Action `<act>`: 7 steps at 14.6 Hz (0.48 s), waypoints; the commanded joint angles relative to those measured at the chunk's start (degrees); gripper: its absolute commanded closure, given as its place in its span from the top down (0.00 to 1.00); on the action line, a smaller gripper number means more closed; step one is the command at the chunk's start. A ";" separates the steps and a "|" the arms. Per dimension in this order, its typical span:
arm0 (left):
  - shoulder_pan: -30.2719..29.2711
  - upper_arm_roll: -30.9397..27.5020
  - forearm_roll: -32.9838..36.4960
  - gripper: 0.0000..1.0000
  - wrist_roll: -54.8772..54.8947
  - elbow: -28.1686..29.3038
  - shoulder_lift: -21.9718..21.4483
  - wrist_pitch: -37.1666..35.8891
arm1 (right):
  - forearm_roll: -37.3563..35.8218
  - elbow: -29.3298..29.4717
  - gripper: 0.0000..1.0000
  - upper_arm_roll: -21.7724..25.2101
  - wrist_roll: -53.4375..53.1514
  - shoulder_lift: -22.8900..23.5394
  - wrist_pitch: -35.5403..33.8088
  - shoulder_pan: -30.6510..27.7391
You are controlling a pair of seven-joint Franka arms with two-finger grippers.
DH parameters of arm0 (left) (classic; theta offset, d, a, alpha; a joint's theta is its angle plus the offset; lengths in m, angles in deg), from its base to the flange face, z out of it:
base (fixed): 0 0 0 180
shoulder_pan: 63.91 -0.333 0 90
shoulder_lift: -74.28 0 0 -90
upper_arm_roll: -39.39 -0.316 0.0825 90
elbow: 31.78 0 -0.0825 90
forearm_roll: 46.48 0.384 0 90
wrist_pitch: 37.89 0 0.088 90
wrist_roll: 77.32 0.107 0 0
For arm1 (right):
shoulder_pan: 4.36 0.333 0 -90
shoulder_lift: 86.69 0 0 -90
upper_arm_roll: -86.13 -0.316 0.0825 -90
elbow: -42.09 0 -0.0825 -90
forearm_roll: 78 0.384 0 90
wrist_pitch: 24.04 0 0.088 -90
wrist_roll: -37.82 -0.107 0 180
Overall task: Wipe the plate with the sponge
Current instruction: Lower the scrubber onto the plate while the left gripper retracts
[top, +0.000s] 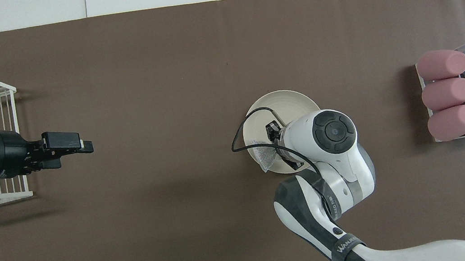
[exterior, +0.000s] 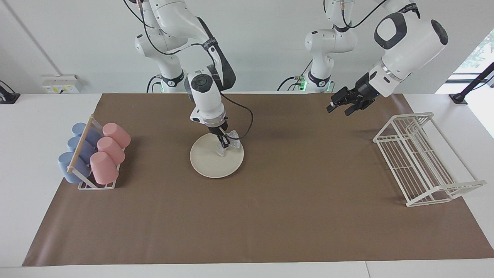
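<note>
right gripper (exterior: 224,141) clamped shut on sponge (exterior: 230,142), pad pressed onto plate (exterior: 210,164) right under jaws, at robot-side rim. bulk of plate lies away from robots from there. left gripper (exterior: 341,105) gaping, empty, well off.

Right gripper (exterior: 223,143) points down, fingers pinched together — left gripper (exterior: 339,107) raised, fingers spread.

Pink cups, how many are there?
3 pink cups, lying in a row in the cup rack at the right arm's end, beside the blue cups.
</note>
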 commanded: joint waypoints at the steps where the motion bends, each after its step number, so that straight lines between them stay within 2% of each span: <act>1: 1.50 -0.20 8.61 1.00 -1.21 -3.06 1.06 -1.90 | -0.01 -0.81 0.00 -0.36 1.10 2.02 2.38 -0.65; 5: 1.50 -0.20 12.49 1.00 -1.30 -7.10 1.32 -5.51 | -0.01 -0.90 0.00 -0.36 9.16 2.46 3.88 -4.07; 7: 1.58 -0.20 15.39 1.00 -1.38 -11.48 2.89 -9.19 | -0.01 -0.90 0.00 -0.36 14.00 2.55 3.88 -6.35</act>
